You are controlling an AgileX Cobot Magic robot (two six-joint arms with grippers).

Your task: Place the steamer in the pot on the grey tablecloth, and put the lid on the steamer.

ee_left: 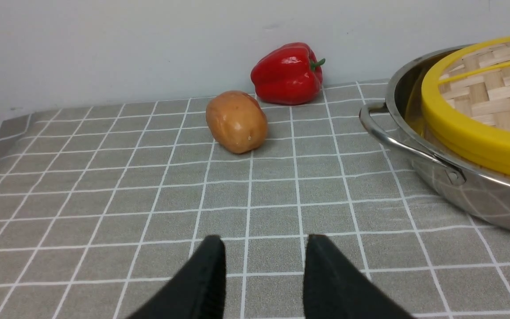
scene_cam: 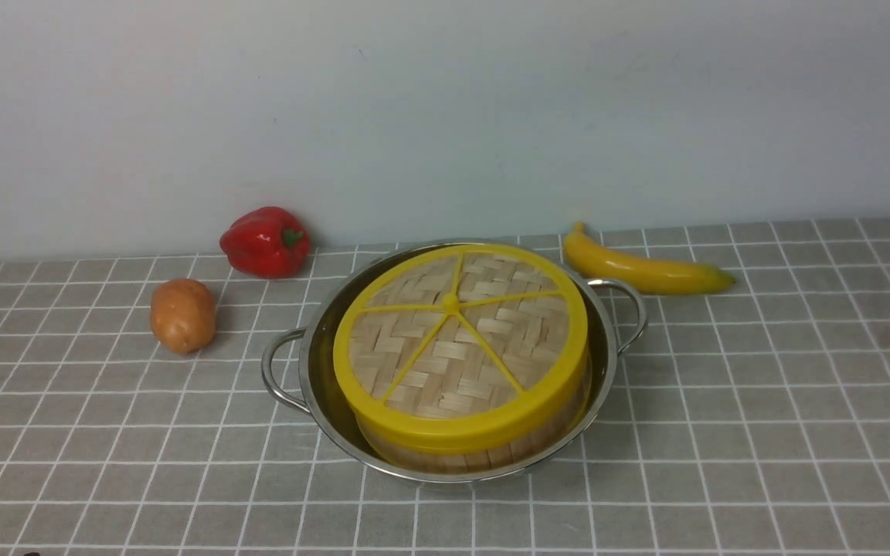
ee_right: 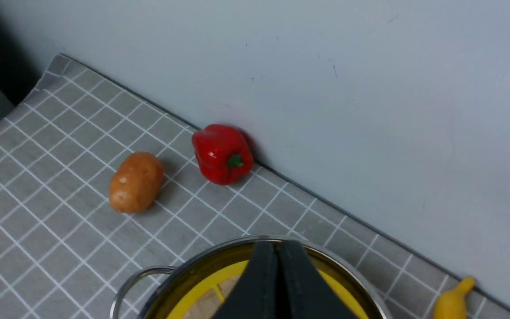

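The shiny steel pot (scene_cam: pixel 321 386) stands in the middle of the grey tablecloth (scene_cam: pixel 762 401). The bamboo steamer (scene_cam: pixel 476 452) sits inside it, tilted, with the woven lid (scene_cam: pixel 456 344) on top. Neither gripper shows in the front view. In the left wrist view my left gripper (ee_left: pixel 264 248) is open and empty over the cloth, to the side of the pot (ee_left: pixel 472 195) and lid (ee_left: pixel 481 137). In the right wrist view my right gripper (ee_right: pixel 277 248) is shut with nothing in it, above the pot (ee_right: pixel 219 248) and lid (ee_right: pixel 193 294).
A red bell pepper (scene_cam: pixel 265 241) and a potato (scene_cam: pixel 182 315) lie at the back left of the pot; both show in the left wrist view (ee_left: pixel 287 73) (ee_left: pixel 236 121). A banana (scene_cam: pixel 642 266) lies at the back right. A pale wall closes the far edge.
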